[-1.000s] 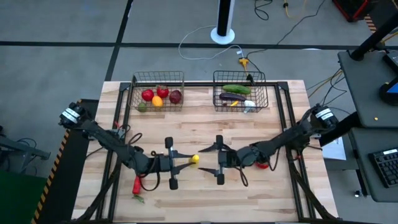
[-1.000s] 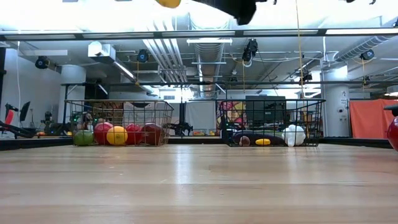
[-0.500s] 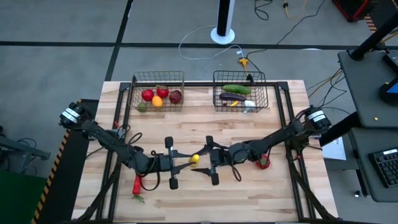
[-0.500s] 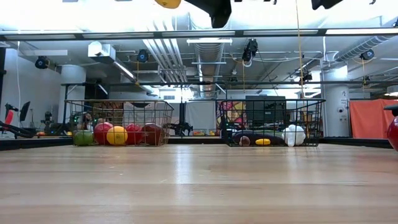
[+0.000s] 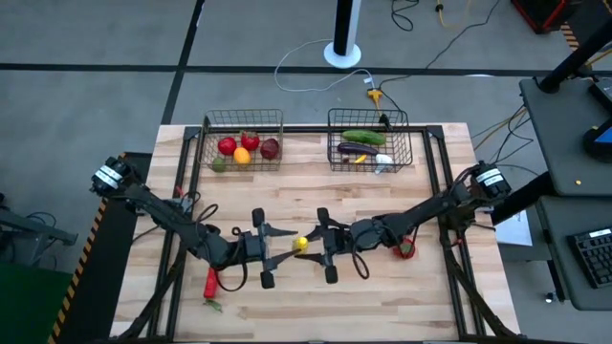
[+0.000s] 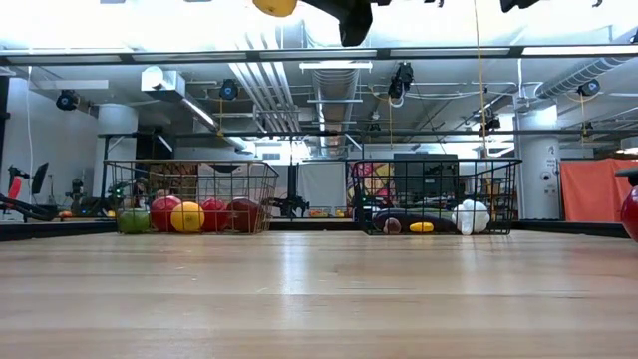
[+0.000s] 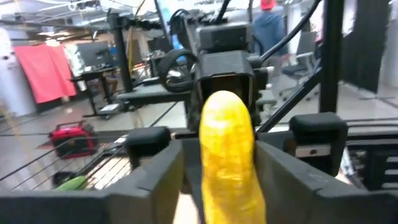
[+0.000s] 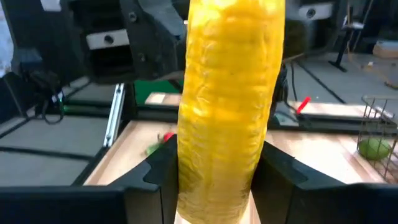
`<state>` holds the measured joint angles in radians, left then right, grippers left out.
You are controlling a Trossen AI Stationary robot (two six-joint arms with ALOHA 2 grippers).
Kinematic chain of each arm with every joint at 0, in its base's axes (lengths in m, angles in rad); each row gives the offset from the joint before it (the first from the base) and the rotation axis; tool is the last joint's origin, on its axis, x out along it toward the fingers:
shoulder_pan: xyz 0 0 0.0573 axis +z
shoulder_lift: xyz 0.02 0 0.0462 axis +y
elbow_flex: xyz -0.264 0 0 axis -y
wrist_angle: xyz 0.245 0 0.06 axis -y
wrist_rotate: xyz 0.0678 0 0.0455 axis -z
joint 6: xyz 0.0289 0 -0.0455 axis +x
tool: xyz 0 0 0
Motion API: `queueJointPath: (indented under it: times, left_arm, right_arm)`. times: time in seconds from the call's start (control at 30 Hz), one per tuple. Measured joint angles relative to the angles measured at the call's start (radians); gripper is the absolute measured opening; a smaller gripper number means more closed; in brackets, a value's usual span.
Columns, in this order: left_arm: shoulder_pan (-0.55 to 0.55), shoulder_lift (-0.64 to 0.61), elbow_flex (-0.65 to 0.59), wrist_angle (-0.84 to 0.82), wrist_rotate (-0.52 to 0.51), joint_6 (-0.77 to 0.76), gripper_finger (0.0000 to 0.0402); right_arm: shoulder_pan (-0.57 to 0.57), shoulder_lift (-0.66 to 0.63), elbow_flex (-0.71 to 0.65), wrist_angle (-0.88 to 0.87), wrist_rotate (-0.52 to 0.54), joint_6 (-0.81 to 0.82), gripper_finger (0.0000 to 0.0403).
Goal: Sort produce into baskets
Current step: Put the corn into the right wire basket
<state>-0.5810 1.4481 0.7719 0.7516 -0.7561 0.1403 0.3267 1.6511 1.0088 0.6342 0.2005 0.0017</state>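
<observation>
The wooden worktop (image 5: 287, 296) carries two wire baskets (image 5: 243, 142) at its far edge, round produce in one, long pieces in the other (image 5: 368, 141). At mid-worktop the left claw (image 5: 284, 247) and right claw (image 5: 311, 247) meet tip to tip around a yellow corn cob (image 5: 300, 244). The right claw's fingers press its sides; the left claw's stand slightly apart from it.

A: How many baskets on the bench (image 5: 316, 296)?
B: Two: left basket (image 5: 242, 118) holding five round pieces, right basket (image 5: 368, 117) holding five.
A: Elsewhere?
B: One yellow corn (image 5: 300, 244), two red pieces at three and eight o'clock.
</observation>
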Motion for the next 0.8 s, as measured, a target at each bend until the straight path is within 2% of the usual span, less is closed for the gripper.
queueJointPath:
  times: [0.07, 0.17, 0.27, 0.37, 0.47, 0.57, 0.7, 0.8]
  left_arm:
    - [-0.013, -0.008, 0.0, -0.028, -0.039, -0.003, 0.0202]
    - [-0.049, -0.031, 0.0, -0.124, -0.165, -0.031, 0.0237]
    - [-0.088, -0.068, 0.0, -0.277, -0.27, -0.162, 0.0258]
    - [-0.112, -0.101, 0.0, -0.418, -0.289, -0.346, 0.0265]
    - [-0.117, -0.108, 0.0, -0.509, -0.289, -0.497, 0.0267]
    - [-0.117, -0.105, 0.0, -0.544, -0.276, -0.577, 0.0267]
    - [-0.117, -0.092, 0.0, -0.545, -0.271, -0.595, 0.0267]
    - [-0.117, -0.09, 0.0, -0.543, -0.271, -0.595, 0.0267]
  right_arm:
    - [-0.004, -0.02, 0.0, -0.066, 0.001, 0.017, 0.0148]
    - [-0.023, -0.074, 0.0, -0.211, 0.006, 0.065, 0.0152]
    - [-0.064, -0.155, 0.0, -0.42, 0.021, 0.134, 0.0151]
    - [-0.131, -0.243, 0.0, -0.662, 0.12, 0.199, 0.0149]
    - [-0.242, -0.325, 0.0, -0.864, 0.216, 0.238, 0.0149]
    - [-0.385, -0.387, 0.0, -0.971, 0.246, 0.269, 0.015]
    - [-0.6, -0.417, 0.0, -1.035, 0.244, 0.275, 0.015]
    - [-0.746, -0.389, 0.0, -1.061, 0.172, 0.229, 0.015]
